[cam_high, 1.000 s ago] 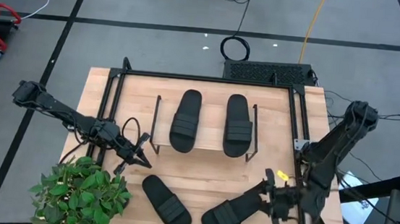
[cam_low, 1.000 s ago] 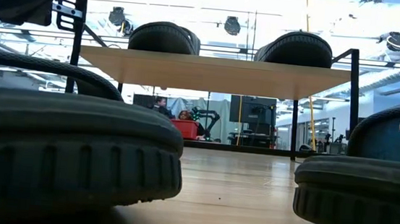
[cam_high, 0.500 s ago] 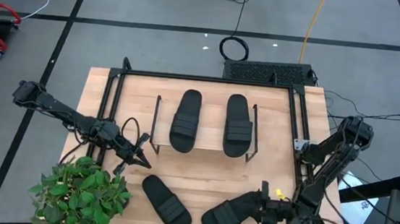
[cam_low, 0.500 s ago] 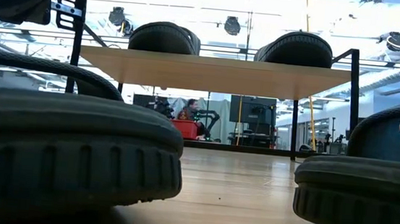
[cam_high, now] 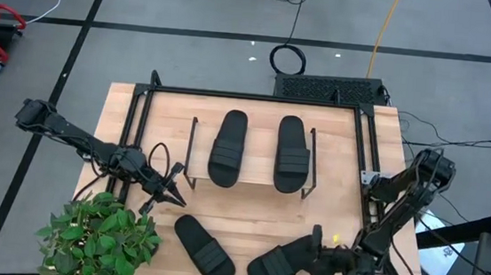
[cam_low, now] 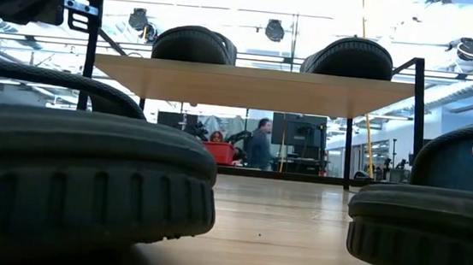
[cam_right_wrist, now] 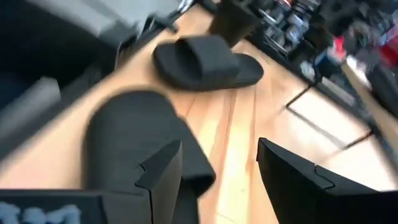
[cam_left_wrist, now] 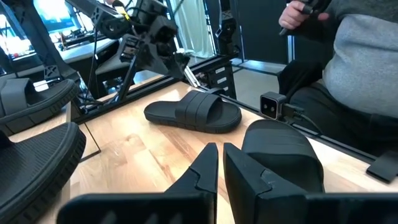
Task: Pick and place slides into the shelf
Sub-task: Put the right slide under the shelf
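Observation:
Two black slides point(cam_high: 228, 147) point(cam_high: 290, 153) lie side by side, soles down, on the shelf's wooden top board point(cam_high: 253, 178). Two more lie soles down on the table near its near edge: the left slide point(cam_high: 204, 248) and the right slide point(cam_high: 281, 263). My right gripper point(cam_high: 313, 252) is part open and well above the table at the right slide's right end; in the right wrist view one finger point(cam_right_wrist: 163, 169) stands in front of that slide point(cam_right_wrist: 134, 124). My left gripper point(cam_high: 172, 190) is shut and hovers beside the shelf's left near leg, holding nothing. My right gripper is part open at the right end of the right slide point(cam_right_wrist: 186, 163), coming in well above the table from its right side. I cannot tell whether a finger touches it. The slide lies flat on the table.
A potted plant point(cam_high: 99, 236) stands at the table's near left corner. A black metal frame point(cam_high: 253, 96) surrounds the table. There is bare wood between the two lower slides and under the shelf point(cam_low: 279, 231). A seated person point(cam_left_wrist: 360, 68) shows beyond the near edge.
My right arm has swung toward the table's near edge and lowered. Its gripper has moved left toward the right slide's right end. The slides have stayed where they were. A person has walked across the room behind the table.

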Motion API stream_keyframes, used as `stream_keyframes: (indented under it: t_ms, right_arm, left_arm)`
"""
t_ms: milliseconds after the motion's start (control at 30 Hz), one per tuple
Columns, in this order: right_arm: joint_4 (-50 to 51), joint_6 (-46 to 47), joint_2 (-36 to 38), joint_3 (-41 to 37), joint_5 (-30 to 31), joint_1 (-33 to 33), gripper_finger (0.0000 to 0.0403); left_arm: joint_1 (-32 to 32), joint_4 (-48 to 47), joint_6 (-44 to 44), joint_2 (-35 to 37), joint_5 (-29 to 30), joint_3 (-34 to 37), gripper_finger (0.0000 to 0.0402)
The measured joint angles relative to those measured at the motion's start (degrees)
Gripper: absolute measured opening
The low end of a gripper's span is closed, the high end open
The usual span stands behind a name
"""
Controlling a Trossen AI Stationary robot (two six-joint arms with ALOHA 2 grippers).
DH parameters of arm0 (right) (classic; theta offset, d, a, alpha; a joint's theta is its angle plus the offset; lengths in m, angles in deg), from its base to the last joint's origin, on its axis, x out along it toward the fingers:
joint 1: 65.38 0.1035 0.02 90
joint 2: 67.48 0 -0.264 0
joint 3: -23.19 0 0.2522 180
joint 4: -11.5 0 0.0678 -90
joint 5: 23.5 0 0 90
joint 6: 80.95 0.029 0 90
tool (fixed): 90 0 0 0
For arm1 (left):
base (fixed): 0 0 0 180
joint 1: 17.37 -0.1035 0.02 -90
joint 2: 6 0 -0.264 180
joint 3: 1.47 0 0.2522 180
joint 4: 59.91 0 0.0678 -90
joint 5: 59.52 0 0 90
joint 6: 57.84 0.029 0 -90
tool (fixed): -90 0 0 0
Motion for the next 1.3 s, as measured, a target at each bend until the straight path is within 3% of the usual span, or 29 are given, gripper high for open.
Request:
stream_keyframes:
  t_ms: [100,333,500,967,1300]
  right_arm:
    - [-0.85,9.42,2.64,0.0,-2.11,-0.31,0.0201]
    - [1.85,43.25,7.84,0.0,-17.75,-3.3,0.0201]
    - [1.73,59.15,7.22,0.0,-26.13,-6.04,0.0201]
    - [6.41,79.16,4.87,-1.68,-29.75,-9.26,0.0201]
    - [0.84,77.83,0.97,-1.73,-31.55,-9.65,0.0201]
  left_arm:
    - [0.0,-0.41,-0.15,0.0,0.05,-0.02,0.0015]
    - [0.0,-1.44,-0.43,0.0,0.05,-0.02,0.0003]
    - [0.0,-2.78,-0.14,0.0,0.05,-0.02,0.0018]
    - [0.0,-2.76,2.07,0.0,0.09,-0.02,0.0026]
    - [-0.02,-2.98,2.12,0.0,0.11,-0.02,0.0026]
